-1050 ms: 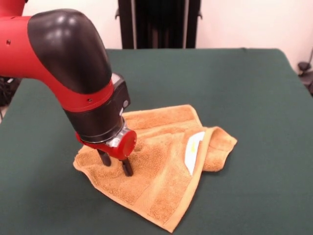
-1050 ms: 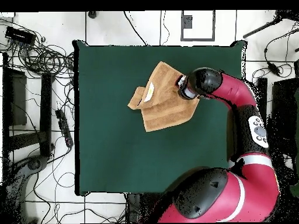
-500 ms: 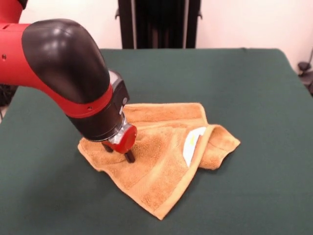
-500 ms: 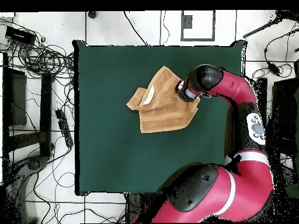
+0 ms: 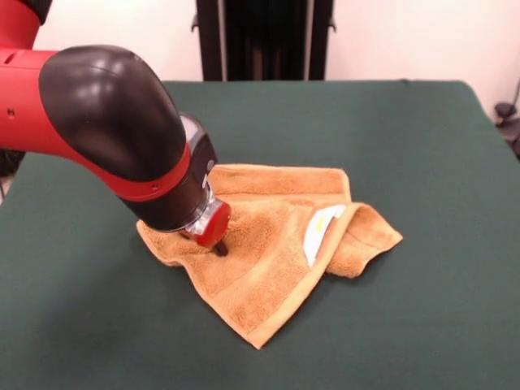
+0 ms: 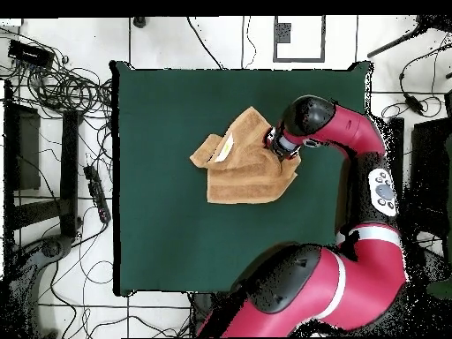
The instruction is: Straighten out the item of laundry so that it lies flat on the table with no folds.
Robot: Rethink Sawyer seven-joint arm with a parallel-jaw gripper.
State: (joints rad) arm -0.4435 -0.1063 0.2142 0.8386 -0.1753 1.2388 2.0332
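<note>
The item of laundry (image 5: 268,260), an orange-tan towel, lies rumpled near the middle of the table (image 5: 406,146). Its right corner (image 5: 366,240) is folded over, and a white tag (image 5: 318,231) shows beside the fold. My gripper (image 5: 213,245) is pressed down into the towel's left part, shut on a pinch of cloth; only one dark fingertip shows below the red wrist. From overhead, the towel (image 6: 238,172) spreads left of my wrist (image 6: 282,143), which hides the gripper.
The bulky red and black arm (image 5: 114,130) hangs over the table's left side in the front view. Green tabletop (image 6: 177,238) surrounds the towel. Cables (image 6: 71,88) lie on the floor off the table's edge in the overhead view.
The gripper has moved toward the table's far side and dragged the towel with it. The towel has turned a little, and its near corner has pulled back from the front edge.
</note>
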